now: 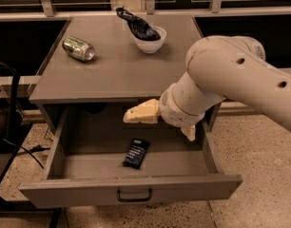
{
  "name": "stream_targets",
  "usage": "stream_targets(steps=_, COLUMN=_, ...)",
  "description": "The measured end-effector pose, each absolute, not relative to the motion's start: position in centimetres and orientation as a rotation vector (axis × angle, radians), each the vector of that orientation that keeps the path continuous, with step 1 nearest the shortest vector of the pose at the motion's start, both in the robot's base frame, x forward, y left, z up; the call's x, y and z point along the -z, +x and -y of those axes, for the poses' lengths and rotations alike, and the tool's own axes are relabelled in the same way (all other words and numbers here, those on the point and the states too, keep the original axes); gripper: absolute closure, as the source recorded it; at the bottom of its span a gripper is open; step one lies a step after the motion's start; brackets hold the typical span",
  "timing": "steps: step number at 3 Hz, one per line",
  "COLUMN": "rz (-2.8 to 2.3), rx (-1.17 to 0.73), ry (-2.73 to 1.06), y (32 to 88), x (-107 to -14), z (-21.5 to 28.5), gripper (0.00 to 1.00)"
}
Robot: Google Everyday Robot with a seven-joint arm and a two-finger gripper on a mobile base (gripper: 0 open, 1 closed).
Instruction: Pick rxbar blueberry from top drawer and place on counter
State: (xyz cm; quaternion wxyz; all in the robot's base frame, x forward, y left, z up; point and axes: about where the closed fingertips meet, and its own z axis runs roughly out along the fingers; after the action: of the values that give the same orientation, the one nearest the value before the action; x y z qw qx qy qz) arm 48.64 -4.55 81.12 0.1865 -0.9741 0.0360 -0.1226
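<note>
Open at front: drawer, bar flat on its floor. Above and clear of bar: gripper, jaws spread, empty. Beyond, on counter: can on its side, bowl holding bag.

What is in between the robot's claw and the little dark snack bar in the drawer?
Nothing. In the camera view the open gripper hangs over the top drawer, just above the rxbar blueberry, with only bare drawer floor between them.

No legible text, even on the rxbar blueberry.
</note>
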Motion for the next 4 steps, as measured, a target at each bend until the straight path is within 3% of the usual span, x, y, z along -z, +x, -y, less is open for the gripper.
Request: stream_targets(steps=4, rz=0.064, rx=0.228, ry=-2.782, y=50.3, x=-75.8, z=0.5, gripper=0.00)
